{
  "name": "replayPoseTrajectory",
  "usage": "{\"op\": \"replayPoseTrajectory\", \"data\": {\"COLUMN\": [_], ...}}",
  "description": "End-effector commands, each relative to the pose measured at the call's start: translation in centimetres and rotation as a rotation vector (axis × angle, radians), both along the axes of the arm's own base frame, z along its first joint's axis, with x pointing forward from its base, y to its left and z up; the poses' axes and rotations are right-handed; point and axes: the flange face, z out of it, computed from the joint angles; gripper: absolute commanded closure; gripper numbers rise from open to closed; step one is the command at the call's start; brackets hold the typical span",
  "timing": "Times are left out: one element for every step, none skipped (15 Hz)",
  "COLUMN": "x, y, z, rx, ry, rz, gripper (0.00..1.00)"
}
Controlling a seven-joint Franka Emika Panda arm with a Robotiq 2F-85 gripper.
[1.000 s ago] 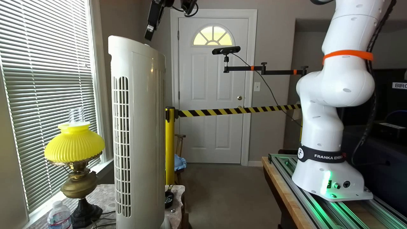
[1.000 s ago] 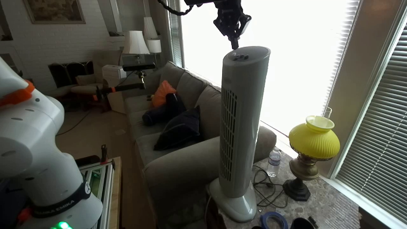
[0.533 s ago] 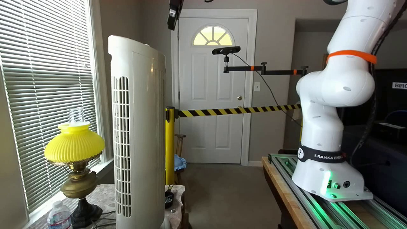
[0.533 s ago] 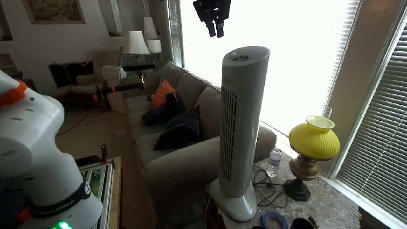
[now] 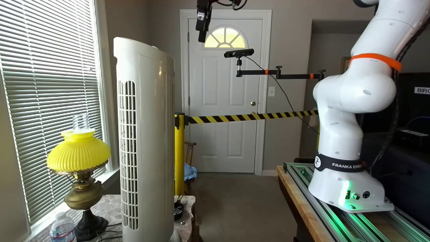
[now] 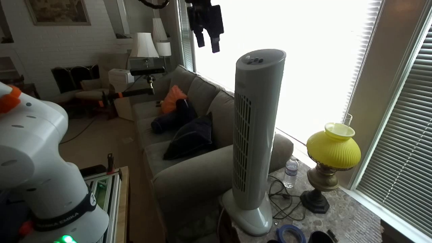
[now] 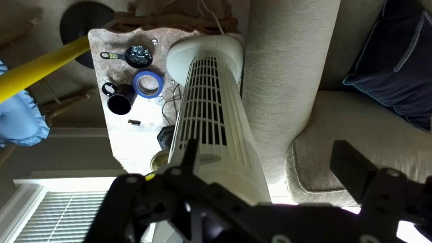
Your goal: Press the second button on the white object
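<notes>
The white object is a tall tower fan (image 6: 261, 111), upright on a stone-topped side table; it also shows as the fan (image 5: 153, 134) in an exterior view. On its sloping top sits a small row of dark buttons (image 6: 255, 60) beside a pale knob (image 6: 248, 57). My gripper (image 6: 208, 44) hangs in the air beside the fan's top, apart from it, fingers spread and nothing between them. Wide jaws also show on the gripper (image 7: 266, 145) in the wrist view, where the fan's grille (image 7: 202, 108) runs away below and the buttons are hidden.
A yellow-shaded lamp (image 6: 333, 148) and a water bottle (image 6: 291, 172) stand near the fan. Blue tape (image 7: 147, 84), a dark mug (image 7: 120, 101) and a small pan (image 7: 138, 56) share its table. A sofa (image 6: 195, 175) adjoins; a camera (image 5: 239, 53) juts out on a bar.
A second ago the shut gripper had its tips just above the fan's buttons. It has drawn back from the fan toward the robot's base side, and its fingers have parted.
</notes>
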Motion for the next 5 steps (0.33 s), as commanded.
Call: {"op": "replayPoseTrajectory", "data": {"x": [-2.5,-2.7,-2.9,-1.4,-1.7], "y": [1.0,1.0,0.9,0.7,0.8], "z": [-3.8,-5.1,-6.5,-3.9,-5.1], "rx": [0.041,0.031,0.030,0.017,0.016], "ry": [-0.038,-0.046,-0.044,-0.023,-0.023], "rz": [-0.032,-0.023,-0.013,-0.010,-0.010], "gripper": [0.00,0.00,0.00,0.00,0.01]}}
